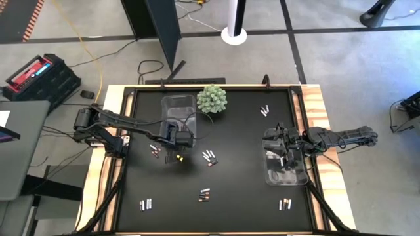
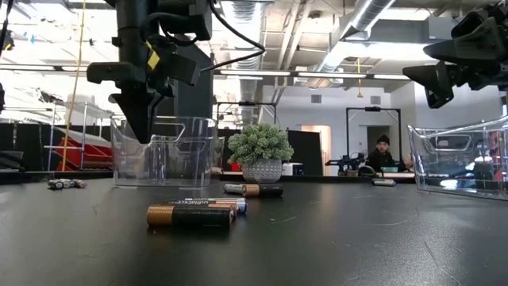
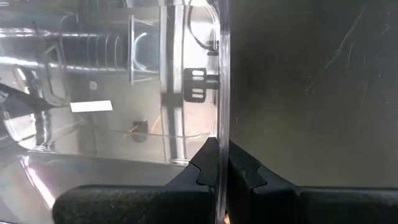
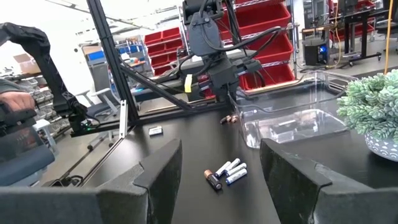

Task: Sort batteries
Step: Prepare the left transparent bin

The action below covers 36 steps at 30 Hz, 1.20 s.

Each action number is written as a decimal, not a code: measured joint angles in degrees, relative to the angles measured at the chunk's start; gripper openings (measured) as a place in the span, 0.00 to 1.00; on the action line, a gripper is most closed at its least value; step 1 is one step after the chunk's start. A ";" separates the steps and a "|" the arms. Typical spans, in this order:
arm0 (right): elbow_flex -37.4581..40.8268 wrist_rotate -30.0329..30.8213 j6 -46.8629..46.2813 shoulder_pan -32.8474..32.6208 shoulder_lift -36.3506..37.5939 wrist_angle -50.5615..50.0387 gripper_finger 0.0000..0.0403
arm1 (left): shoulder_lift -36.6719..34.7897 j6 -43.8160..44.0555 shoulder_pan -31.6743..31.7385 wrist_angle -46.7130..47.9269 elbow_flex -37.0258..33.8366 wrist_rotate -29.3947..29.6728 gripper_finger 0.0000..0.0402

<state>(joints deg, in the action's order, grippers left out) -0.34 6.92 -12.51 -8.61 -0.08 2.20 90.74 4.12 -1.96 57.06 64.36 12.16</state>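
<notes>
Black matting covers the table point(image 1: 230, 203), framed in pale wood, with a workshop of red bins and shelving beyond it. Batteries point(image 1: 209, 157) lie scattered in small clusters across the mat — a group just in front of the left bin, more near the front edge, a few by the far right corner. A green spiky plant point(image 1: 212, 98) stands at the back, just beside the left clear bin point(image 1: 176, 108).

The left gripper point(image 3: 222, 167) is at that bin's near wall, its fingers pressed together on the clear plastic edge, as the left wrist view shows; in the low view it hangs point-down at the bin's front. It looks to be gripping the bin wall rather than any cell, perhaps to shift or steady the bin. No battery is visible between its fingers.

The right gripper point(image 4: 219, 163) hovers over the right clear bin point(image 1: 286, 172) with its fingers spread wide and nothing between them; that bin's contents are hard to make out.

To do this step well, the left arm should move the bin slowly and level, so the thin wall does not slip out of the pinch — and keep it from sweeping into the nearby cells or the plant.
</notes>
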 joint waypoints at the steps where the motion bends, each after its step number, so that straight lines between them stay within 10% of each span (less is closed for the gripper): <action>1: -0.02 0.01 0.00 -0.01 0.00 0.00 0.58 | 0.00 0.00 0.00 0.00 0.00 -0.01 0.01; 36: -0.02 0.01 0.00 -0.01 -0.01 0.00 0.58 | -6.39 1.04 0.07 1.85 0.04 3.16 0.14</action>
<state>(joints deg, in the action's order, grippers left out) -0.36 6.93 -12.51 -8.62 -0.09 2.20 84.35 5.16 -1.89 58.91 64.40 15.33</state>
